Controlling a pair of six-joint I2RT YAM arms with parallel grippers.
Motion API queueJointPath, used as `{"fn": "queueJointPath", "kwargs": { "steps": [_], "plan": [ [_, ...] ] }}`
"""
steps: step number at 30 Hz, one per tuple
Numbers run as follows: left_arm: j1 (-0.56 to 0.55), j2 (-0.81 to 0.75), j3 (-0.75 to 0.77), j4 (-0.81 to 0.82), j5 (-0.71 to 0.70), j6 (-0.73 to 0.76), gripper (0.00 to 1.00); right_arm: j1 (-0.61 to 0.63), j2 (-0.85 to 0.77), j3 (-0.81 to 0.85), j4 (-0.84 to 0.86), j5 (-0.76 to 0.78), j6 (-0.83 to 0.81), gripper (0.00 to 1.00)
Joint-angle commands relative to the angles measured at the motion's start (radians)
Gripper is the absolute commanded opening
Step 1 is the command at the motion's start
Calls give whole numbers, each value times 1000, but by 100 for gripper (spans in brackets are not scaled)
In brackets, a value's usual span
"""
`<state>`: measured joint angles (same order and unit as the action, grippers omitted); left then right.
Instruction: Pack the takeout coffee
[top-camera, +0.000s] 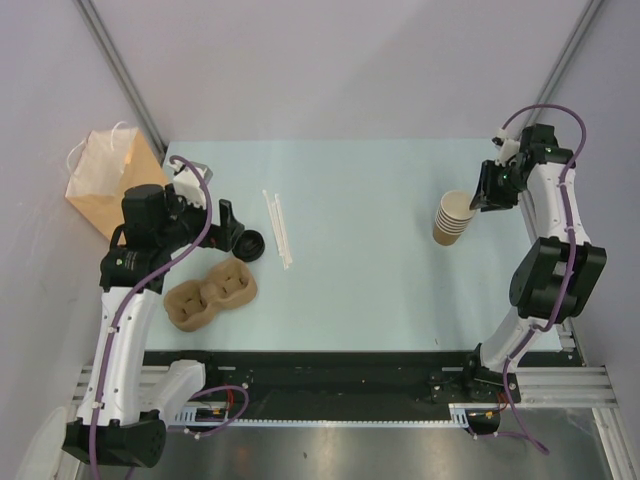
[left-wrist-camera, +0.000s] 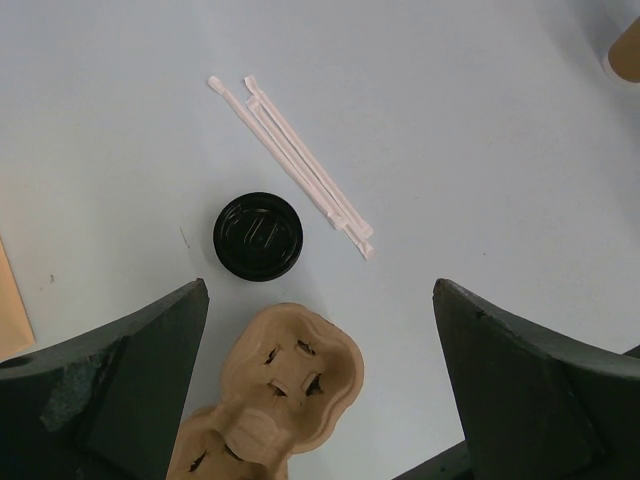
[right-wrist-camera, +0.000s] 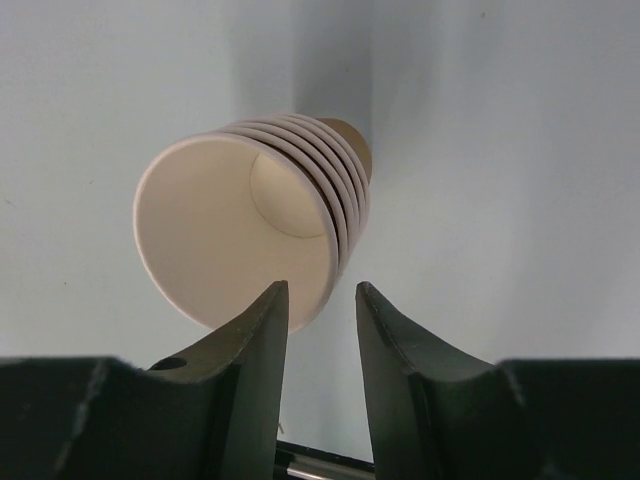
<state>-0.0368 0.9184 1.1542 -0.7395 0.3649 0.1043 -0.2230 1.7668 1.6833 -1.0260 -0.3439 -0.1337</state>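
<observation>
Hovering wide-jawed, the left gripper (left-wrist-camera: 318, 290) frames the coffee's black lid (left-wrist-camera: 258, 236), which lies loose beside the carrier tray (left-wrist-camera: 270, 400). At right, the right gripper (right-wrist-camera: 320, 290) sits narrow astride the top rim of the cup stack (right-wrist-camera: 250, 230), grip uncertain; nested cups could lift together, or the thin rim crumple.

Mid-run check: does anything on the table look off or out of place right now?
Nothing is spilled or damaged. The paper bag looks tilted at the far-left corner of the table, apparently past its edge. The black lid sits beside the cup carrier; no cup shows beneath it.
</observation>
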Motion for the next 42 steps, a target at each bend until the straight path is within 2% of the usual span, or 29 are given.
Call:
{"fn": "queueJointPath", "kwargs": {
  "steps": [1,5,7,10,14,17,18,19,33,42],
  "plan": [
    [0,7,19,38,39,-25,100,13,17,59,18,13,14,38],
    [0,10,19,40,43,-23,100,14,36,67,15,16,17,38],
    [0,11,24,35,60,-21,100,16,39,67,15,20,17,32],
    [0,8,30,37,68,-21,100,16,42,67,17,11,20,30],
    [0,14,30,31,78,-20,100,16,48,64,17,3,25,22],
    [0,14,29,34,85,-21,100,10,42,69,14,-12,31,12],
    [0,14,29,32,86,-21,99,7,40,70,12,-17,31,4],
    [0,14,29,34,85,-21,100,4,37,75,7,-23,29,0],
    [2,11,25,26,100,-23,99,-85,-17,98,-31,-179,48,0],
    [2,28,39,17,106,-23,100,-105,-9,283,-115,-230,42,0]
  ]
}}
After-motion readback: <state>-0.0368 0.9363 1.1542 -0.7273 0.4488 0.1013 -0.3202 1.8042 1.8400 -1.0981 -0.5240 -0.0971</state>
